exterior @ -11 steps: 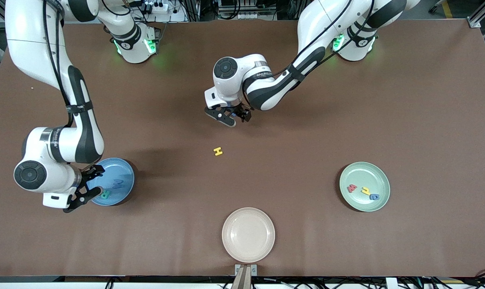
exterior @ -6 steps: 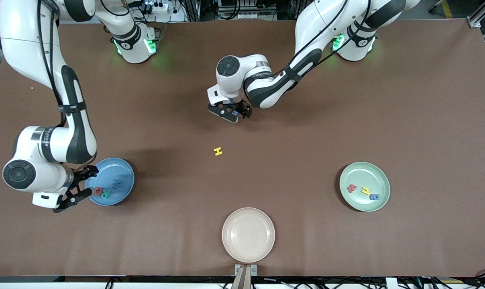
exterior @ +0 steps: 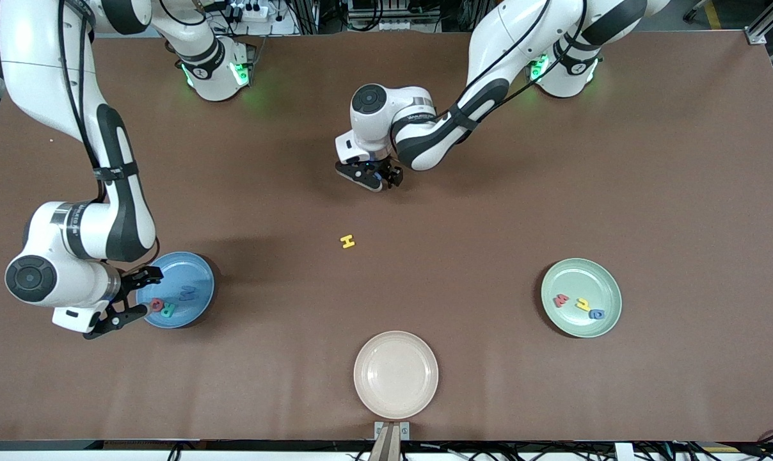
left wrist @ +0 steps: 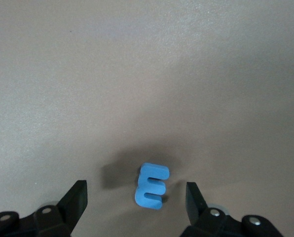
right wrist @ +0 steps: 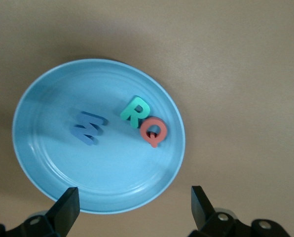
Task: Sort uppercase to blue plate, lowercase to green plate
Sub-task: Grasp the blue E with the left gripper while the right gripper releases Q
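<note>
Brown tabletop (exterior: 489,211) carries three plates. Left tool (exterior: 375,179) hangs low near the middle, its fingers spread wide around a blue letter (left wrist: 151,185) shaped like E that lies flat, not gripped. Yellow H (exterior: 347,241) lies bare near the centre. Right tool (exterior: 125,299), wide open and empty, is over the blue plate (exterior: 198,275) rim; inside lie M (right wrist: 88,127), R (right wrist: 133,111) and Q (right wrist: 153,132). Green plate (exterior: 601,275) on the left arm's side of the table holds three letters (exterior: 579,305). Cream plate (exterior: 395,374) sits at the near edge.
</note>
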You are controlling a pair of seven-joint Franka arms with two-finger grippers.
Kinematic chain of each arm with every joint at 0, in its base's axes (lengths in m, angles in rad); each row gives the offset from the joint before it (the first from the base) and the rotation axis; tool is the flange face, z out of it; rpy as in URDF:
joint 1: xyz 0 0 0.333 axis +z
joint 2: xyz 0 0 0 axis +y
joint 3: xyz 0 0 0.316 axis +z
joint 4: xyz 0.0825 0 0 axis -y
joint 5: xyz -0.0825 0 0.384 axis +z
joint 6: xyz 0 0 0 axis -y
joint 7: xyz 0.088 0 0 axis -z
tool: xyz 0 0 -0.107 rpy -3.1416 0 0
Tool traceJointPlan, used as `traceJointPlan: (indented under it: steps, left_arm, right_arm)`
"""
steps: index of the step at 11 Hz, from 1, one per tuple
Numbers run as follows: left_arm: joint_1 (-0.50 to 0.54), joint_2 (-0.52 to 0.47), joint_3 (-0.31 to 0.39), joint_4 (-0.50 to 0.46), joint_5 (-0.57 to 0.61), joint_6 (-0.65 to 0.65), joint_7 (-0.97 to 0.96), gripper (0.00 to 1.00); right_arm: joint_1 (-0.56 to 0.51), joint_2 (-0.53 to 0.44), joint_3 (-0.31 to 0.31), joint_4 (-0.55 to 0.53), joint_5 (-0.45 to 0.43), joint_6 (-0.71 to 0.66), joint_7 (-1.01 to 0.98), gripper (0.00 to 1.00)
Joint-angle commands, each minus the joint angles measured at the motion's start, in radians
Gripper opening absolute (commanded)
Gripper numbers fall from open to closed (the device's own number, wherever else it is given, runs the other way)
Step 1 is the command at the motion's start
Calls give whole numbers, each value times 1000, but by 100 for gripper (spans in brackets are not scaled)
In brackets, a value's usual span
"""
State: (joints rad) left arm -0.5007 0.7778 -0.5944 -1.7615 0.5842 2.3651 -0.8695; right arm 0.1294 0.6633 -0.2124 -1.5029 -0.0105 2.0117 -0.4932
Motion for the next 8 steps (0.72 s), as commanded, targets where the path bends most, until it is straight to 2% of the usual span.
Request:
traceJointPlan:
  steps: [1, 3, 8]
  left_arm:
    - [-2, -12, 4, -19, 31, 19, -32, 85]
    - [-4, -9, 4, -19, 37, 19, -32, 80]
    - [-7, -8, 5, -18, 39, 19, -32, 77]
  right_arm:
    - [-7, -11, 5, -8, 24, -10, 15, 100]
    - [-8, -11, 5, -8, 26, -8, 15, 100]
    - [-11, -10, 5, -8, 26, -5, 13, 100]
